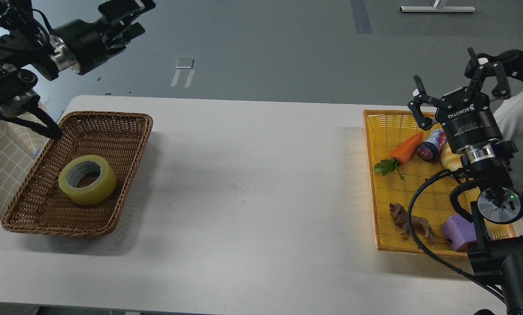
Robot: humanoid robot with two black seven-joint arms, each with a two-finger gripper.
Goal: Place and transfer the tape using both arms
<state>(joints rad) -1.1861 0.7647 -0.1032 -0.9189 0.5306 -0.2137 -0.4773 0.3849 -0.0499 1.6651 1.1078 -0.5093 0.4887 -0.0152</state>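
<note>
While a roll of yellow tape [87,179] lies flat, core upward, inside a brown wicker basket [125,127] at the left end of the white counter [252,175], both robot arms hang above the scene without touching anything. The left end effector [128,19] is raised well above and behind the basket, near the top edge of the view; its fingers appear dark and bunched together, so whether it is spread or closed cannot be told, though nothing is seen in it. The right end effector [456,89], marked ROBOTIQ, points upward over the far part of a yellow tray [386,127] at the counter's right end, its fingers [419,103] spread wide and holding nothing. In the tray lie a toy carrot [405,148] with green leaves, a small can [431,145] just beside it, a pale yellow bread toy [450,161] partly hidden behind the arm, a brown lion figure [408,221] and a purple block [458,232].
</note>
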